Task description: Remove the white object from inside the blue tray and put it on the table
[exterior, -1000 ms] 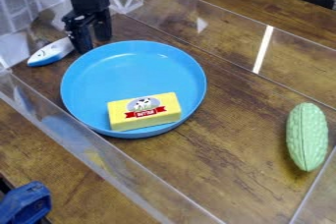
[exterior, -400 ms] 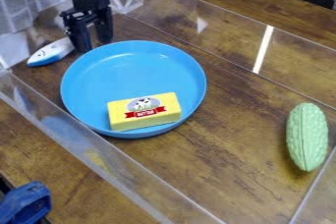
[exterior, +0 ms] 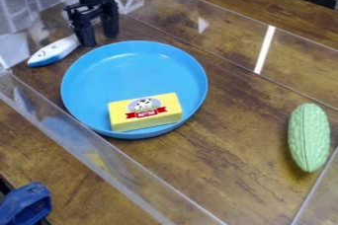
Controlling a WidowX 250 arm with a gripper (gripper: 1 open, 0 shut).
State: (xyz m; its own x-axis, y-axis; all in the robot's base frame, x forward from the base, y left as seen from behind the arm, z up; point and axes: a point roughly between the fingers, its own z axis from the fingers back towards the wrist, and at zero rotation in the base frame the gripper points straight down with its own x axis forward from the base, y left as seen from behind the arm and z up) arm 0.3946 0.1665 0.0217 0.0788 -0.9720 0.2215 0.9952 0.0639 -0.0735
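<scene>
The white object (exterior: pixel 53 53) lies on the table (exterior: pixel 238 61) outside the blue tray (exterior: pixel 99 76), so the gripper (exterior: pixel 91 32) stands wide open, empty.

A yellow butter block (exterior: pixel 145 113) with a red label and a small cartoon figure on its top lies flat in the lower middle of the frame. A green, bumpy, oval vegetable-like item (exterior: pixel 309 136) lies at the right edge, well apart from the block. A blue object (exterior: pixel 23 205) shows partly in the lower left corner.
</scene>
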